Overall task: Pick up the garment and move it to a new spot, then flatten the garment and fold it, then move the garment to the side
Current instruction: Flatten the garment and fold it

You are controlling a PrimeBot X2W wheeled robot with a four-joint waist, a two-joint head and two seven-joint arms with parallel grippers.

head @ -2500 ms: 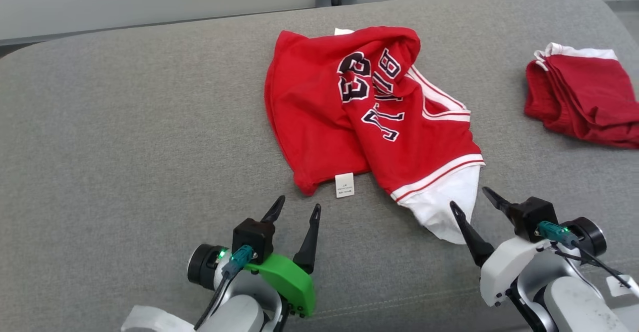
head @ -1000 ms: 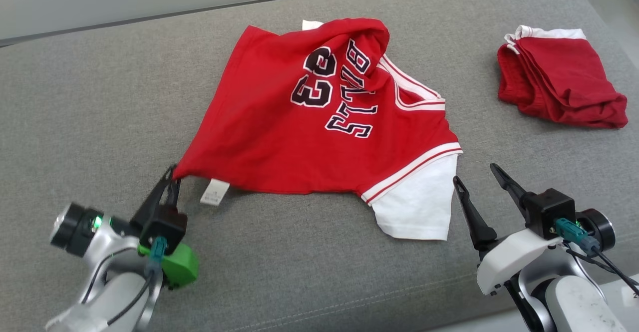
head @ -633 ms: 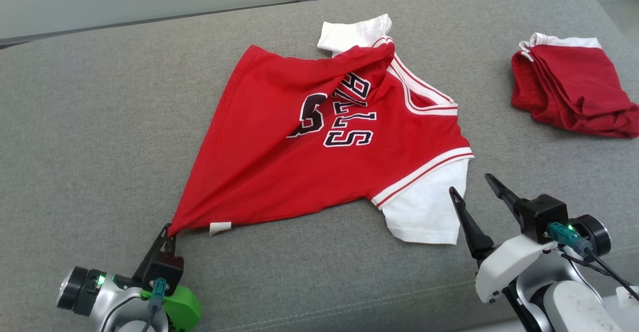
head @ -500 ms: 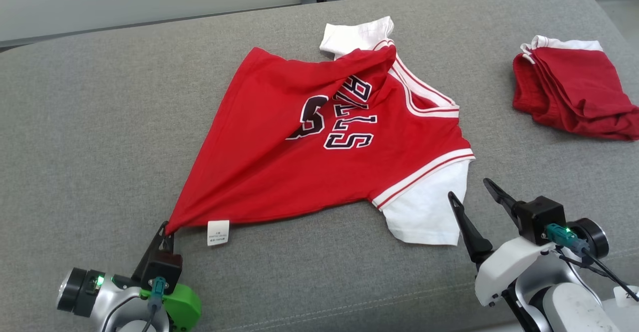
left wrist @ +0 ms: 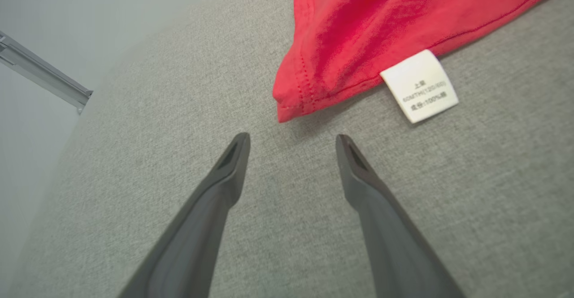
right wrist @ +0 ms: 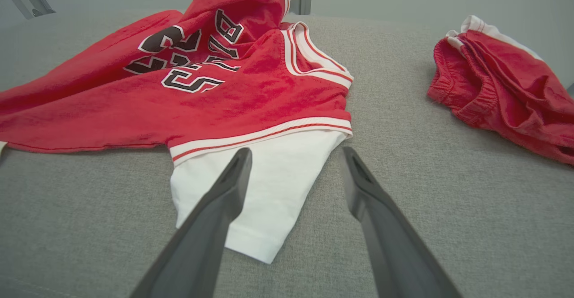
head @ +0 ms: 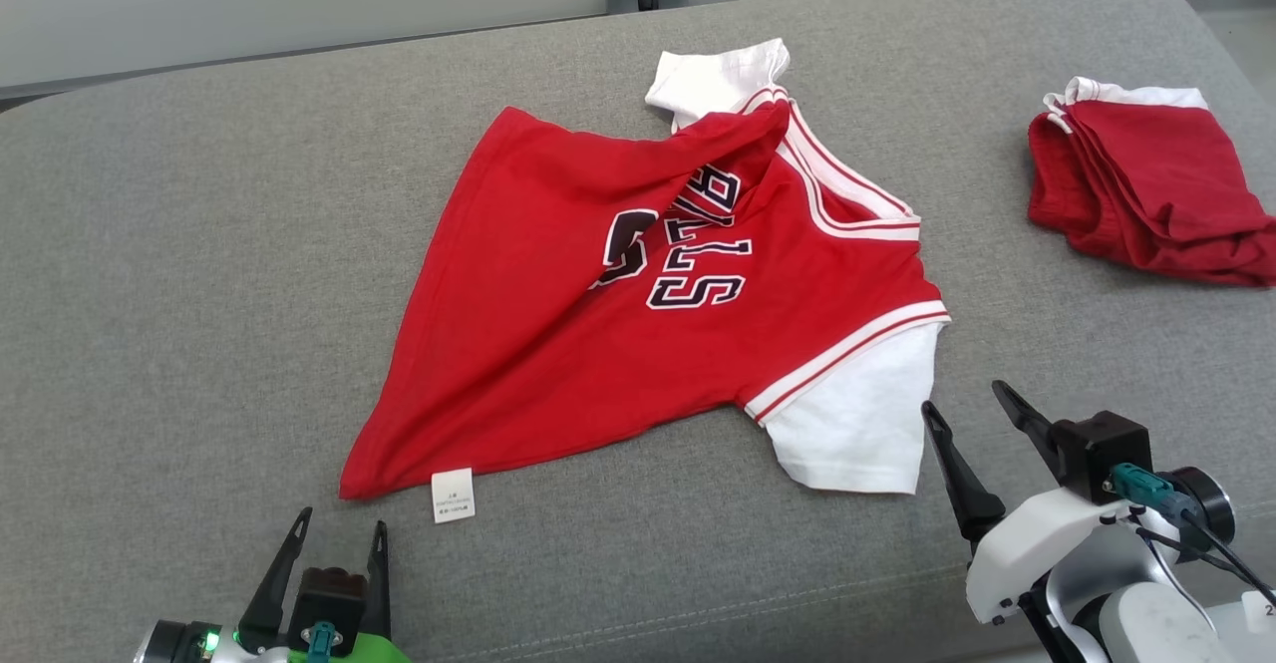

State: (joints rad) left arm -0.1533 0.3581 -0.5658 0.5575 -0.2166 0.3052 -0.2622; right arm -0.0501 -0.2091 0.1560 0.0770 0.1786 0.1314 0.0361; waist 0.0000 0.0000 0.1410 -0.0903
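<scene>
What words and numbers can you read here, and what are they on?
"B" and "LLS": dark letters on the red short-sleeved jersey; a fold hides the rest.
The dark number beside them is creased and not readable whole.
"100%": on the white sewn-in label at the jersey's hem; its other print is too blurred.
The folded red garment with white edge shows no text.

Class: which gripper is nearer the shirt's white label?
Left. The left gripper sits just short of the label; the right gripper is far across, by the white sleeve.
</scene>
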